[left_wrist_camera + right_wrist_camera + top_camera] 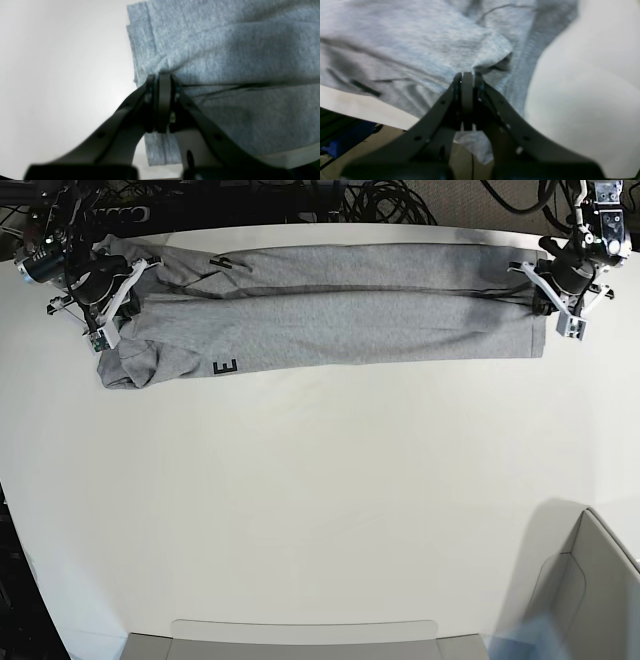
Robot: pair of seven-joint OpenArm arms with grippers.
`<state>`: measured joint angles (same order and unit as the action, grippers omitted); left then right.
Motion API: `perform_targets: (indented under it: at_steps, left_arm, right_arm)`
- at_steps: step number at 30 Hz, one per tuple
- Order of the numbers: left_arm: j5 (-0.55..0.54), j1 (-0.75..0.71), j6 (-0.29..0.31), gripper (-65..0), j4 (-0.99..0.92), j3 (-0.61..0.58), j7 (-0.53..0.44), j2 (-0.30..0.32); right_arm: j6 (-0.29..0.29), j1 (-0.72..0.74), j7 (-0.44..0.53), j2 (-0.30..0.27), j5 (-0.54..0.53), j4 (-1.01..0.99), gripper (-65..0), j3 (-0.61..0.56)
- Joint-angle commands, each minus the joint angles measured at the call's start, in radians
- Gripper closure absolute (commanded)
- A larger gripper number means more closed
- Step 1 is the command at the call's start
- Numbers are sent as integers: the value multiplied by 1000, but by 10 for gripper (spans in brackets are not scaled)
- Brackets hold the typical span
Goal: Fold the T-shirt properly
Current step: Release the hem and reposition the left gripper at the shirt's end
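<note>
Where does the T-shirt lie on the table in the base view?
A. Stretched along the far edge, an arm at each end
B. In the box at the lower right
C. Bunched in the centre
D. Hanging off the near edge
A: the T-shirt spans the table's far edge, with the left hand and right hand at its ends.

Soft heathered grey knit cloth, matt and faintly fuzzy, on the T-shirt (330, 315), with ribbed texture along one edge. Smooth white matt table (320, 500). Matt black plastic on the left gripper (163, 77) and right gripper (467, 75).
</note>
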<state>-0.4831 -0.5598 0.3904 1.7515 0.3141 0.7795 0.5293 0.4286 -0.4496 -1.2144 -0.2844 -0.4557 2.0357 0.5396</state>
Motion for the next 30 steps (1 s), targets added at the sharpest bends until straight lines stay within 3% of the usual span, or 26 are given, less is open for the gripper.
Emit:
perform_targets:
  at_steps: [1, 8, 11, 13, 17, 22, 30]
  left_arm:
    - [1, -10, -3, 0, 6, 6, -15, 15]
    - [1, -10, -5, 0, -29, 7, -15, 13]
    - [-2, -12, -5, -111, -8, 12, -16, 13]
    - [-2, -13, -3, -183, 24, 12, -27, 13]
    - [-6, -33, -3, -199, 90, 12, -28, 15]
    - [-16, -33, -5, -224, 97, 15, -28, -1]
    - [-276, -39, -5, -232, 75, 178, -13, 24]
  right_arm:
    - [8, -12, 6, -11, 16, 15, 0, 1]
    - [9, -25, 8, 7, 24, 13, 0, -2]
    - [9, -25, 6, 7, 24, 13, 0, -2]
    - [11, -25, 6, 7, 24, 13, -52, -2]
    - [13, -25, 6, 4, 24, 13, -175, -2]
    - [13, -25, 6, 6, 24, 13, -193, -3]
    - [13, -24, 6, 3, 22, 4, -193, -5]
